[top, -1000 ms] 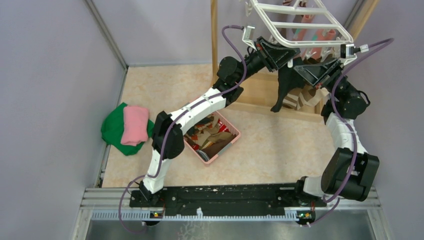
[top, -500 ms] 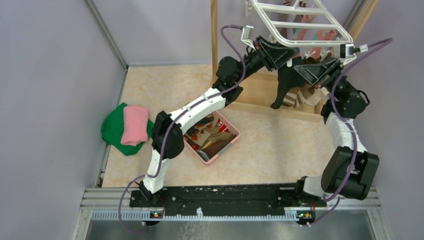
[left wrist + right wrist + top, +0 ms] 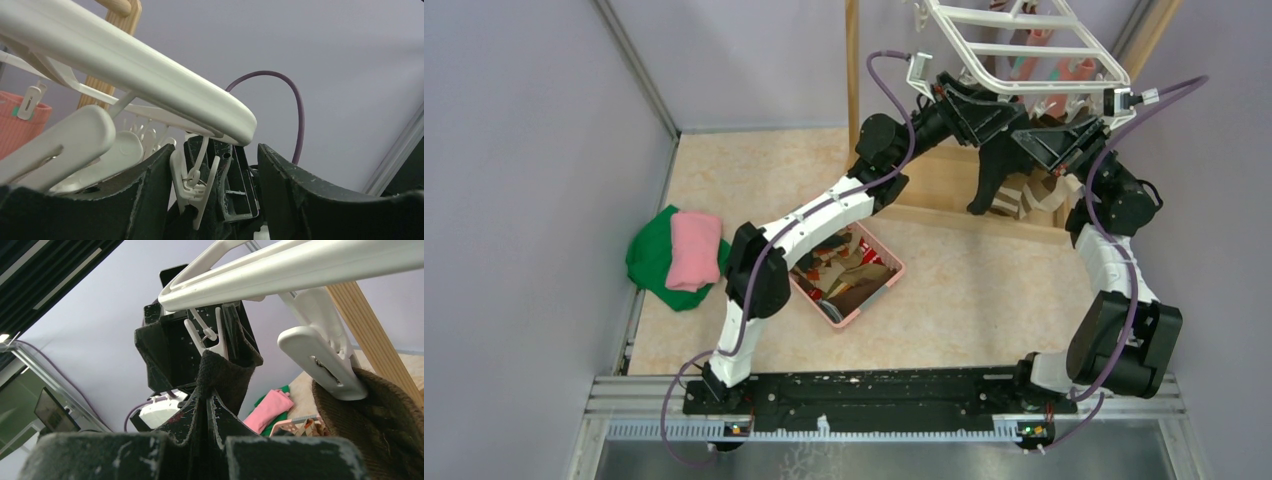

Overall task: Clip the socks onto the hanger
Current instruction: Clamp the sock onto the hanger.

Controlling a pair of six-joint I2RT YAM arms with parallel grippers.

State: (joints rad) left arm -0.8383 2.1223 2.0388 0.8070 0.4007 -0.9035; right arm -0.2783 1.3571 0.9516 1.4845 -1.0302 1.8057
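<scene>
L gripper (image 3: 215, 148) sits up under near edge of hanger (image 3: 1024, 48). Jaws spread wide. Its fingers (image 3: 300, 195) stand either side of a small white clip (image 3: 192, 182), w/ a gap showing only on the right side and no clear contact seen. Nothing held. The clip dangles from the hanger bar and bites the top edge of the black sock (image 3: 222, 372).

R gripper (image 3: 209, 401): tips pressed together, pinching the black sock just below the clip. Fabric rises from betw. the tips straight up into the clip.

Top view: black sock hangs below both grippers, in front of wooden stand (image 3: 853, 70). Lower end near stand base; touching or not, cannot tell.

Right wrist view: a larger clip (image 3: 320, 357) next along the bar grips a brown sock (image 3: 385, 425).

Loose socks (image 3: 849, 265) lie in pink basket (image 3: 871, 298) on table (image 3: 984, 290), partly under L forearm. Green + pink cloths (image 3: 674, 255) by left wall, apart from basket.
</scene>
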